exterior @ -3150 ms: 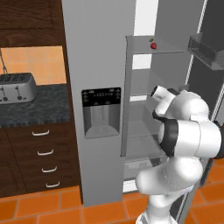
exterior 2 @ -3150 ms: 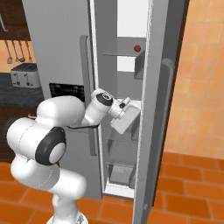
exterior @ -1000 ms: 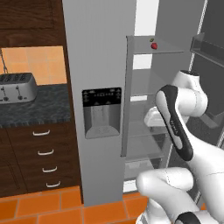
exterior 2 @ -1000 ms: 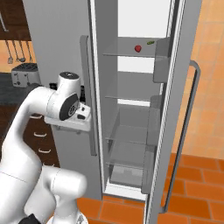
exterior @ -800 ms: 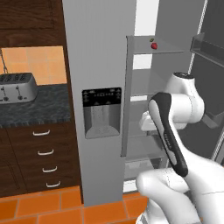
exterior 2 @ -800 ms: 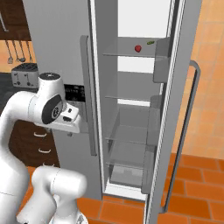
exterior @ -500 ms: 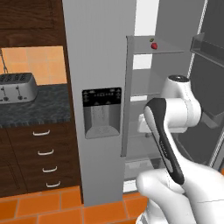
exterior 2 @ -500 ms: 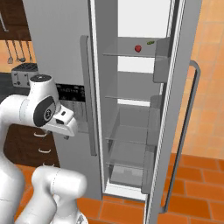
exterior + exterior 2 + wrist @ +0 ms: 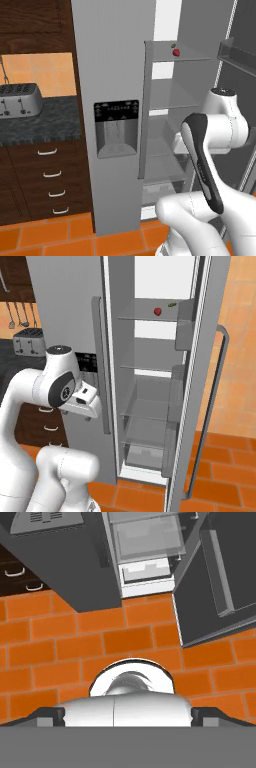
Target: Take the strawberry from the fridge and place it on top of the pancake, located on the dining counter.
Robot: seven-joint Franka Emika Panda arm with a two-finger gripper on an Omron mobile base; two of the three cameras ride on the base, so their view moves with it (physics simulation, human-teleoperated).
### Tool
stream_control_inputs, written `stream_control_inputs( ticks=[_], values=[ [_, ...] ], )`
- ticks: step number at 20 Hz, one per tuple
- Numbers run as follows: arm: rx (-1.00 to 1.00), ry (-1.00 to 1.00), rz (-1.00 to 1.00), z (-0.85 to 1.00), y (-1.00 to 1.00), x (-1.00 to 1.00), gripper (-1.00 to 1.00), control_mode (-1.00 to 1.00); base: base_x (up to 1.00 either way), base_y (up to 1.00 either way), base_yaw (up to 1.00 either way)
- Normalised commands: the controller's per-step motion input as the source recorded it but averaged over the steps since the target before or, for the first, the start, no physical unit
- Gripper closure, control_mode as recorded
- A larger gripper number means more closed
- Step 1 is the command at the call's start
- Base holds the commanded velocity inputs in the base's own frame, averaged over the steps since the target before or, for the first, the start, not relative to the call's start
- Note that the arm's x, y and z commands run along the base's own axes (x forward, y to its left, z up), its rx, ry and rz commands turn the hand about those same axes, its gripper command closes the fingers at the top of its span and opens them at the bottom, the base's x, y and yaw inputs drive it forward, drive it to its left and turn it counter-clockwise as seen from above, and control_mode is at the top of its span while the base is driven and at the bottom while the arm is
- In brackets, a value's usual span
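The strawberry [image 9: 176,52] [image 9: 157,311] is a tiny red fruit on the upper glass shelf of the fridge [image 9: 110,75] [image 9: 65,306], whose right door [image 9: 200,381] stands swung open. My gripper [image 9: 79,415] [image 9: 127,716] hangs low in front of the closed left door, well below and left of the strawberry. It points down at the floor, and its jaws are open and hold nothing. In the hand view the fridge's bottom drawer [image 9: 147,569] lies ahead. The pancake and the dining counter are out of view.
A small olive-green item [image 9: 172,305] lies just beside the strawberry. The open door carries bins [image 9: 240,55]. A toaster [image 9: 20,100] sits on the dark counter left of the fridge, above wood drawers [image 9: 50,175]. The floor is orange tile [image 9: 125,637].
The arm has folded back from the fridge opening. The hand swung left and down in front of the closed door and now faces the floor. The jaws stayed open.
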Motion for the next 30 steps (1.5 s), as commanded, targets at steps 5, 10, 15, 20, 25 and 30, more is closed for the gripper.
stream_control_inputs(
  ticks=[5, 10, 15, 20, 25, 30],
  values=[
    [0.00, 0.00, 0.00, -0.03, -0.01, -0.04, -1.00, -1.00, 0.00, 0.00, 0.00],
    [0.00, 0.00, 0.00, 0.00, 0.00, -0.01, -1.00, -1.00, 0.00, 0.00, 0.00],
    [0.00, 0.00, 0.00, 0.00, 0.00, 0.00, -1.00, 1.00, -0.14, -0.10, -0.34],
    [0.00, 0.00, 0.00, 0.00, 0.00, 0.00, -1.00, 1.00, 0.02, -0.12, -0.22],
    [0.00, 0.00, 0.00, 0.00, 0.00, 0.00, -1.00, 1.00, 0.74, -0.12, 0.00],
    [0.00, 0.00, 0.00, 0.00, 0.00, 0.00, -1.00, 1.00, 0.56, -0.20, 0.03]
  ],
)
